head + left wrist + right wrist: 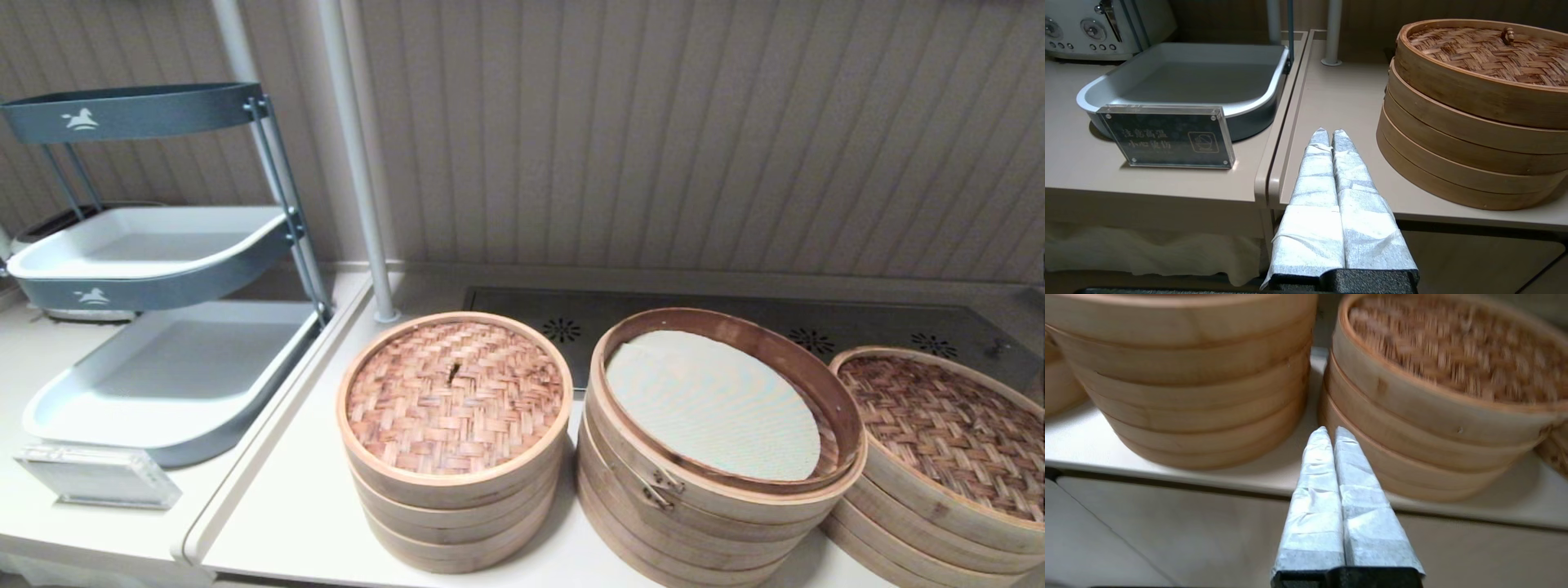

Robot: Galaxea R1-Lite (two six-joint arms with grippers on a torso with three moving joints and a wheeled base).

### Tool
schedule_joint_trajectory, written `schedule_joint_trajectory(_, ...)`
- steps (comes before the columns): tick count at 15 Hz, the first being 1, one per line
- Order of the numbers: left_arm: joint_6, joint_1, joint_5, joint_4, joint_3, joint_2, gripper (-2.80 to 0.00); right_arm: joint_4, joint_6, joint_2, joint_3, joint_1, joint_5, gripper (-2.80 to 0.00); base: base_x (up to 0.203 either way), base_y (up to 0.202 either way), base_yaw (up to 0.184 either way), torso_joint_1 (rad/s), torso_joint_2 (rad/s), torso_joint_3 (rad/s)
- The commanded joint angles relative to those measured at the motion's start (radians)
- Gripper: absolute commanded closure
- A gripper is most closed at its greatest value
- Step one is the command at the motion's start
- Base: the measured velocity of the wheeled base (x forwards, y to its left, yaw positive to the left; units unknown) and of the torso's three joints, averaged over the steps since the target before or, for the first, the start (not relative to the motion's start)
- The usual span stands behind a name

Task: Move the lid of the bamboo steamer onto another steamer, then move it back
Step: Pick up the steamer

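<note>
A small clear acrylic sign point(1167, 136) standing just in front of the grey tray point(1184, 77) carries two lines of Chinese characters, too faint to read with certainty, beside a small square pictogram. In the head view, the dark rims of the tiered tray rack point(135, 110) each bear a small white horse-shaped logo; no wording accompanies it.

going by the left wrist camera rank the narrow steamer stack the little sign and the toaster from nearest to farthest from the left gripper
From the left gripper, jaws shut, at the counter's front edge:
1. Acrylic sign, standing on the neighbouring counter; the narrow steamer stack, across from it on the gripper's other side, is too close to call against it.
2. Toaster, at the back, behind the grey tray.
</note>
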Motion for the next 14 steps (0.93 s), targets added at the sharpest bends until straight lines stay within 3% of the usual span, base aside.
schedule_joint_trajectory(1, 0.000, 0.000, 0.000, 0.001, 0.025, -0.001, 0.00, 0.007, 0.010, -0.115, 0.024, 0.019, -0.001, 0.00, 0.000, 0.000, 0.000, 0.000, 0.00, 0.000)
schedule_joint_trajectory(3, 0.000, 0.000, 0.000, 0.000, 0.025, -0.001, 0.00, 0.007, 0.040, -0.115, 0.026, 0.020, -0.007, 0.00, 0.000, 0.000, 0.000, 0.000, 0.00, 0.000)
schedule_joint_trajectory(14, 0.000, 0.002, -0.001, 0.001, 0.025, -0.001, 0.00, 0.005, 0.039, -0.114, 0.021, 0.020, -0.007, 0.00, 0.000, 0.000, 0.000, 0.000, 0.00, 0.000)
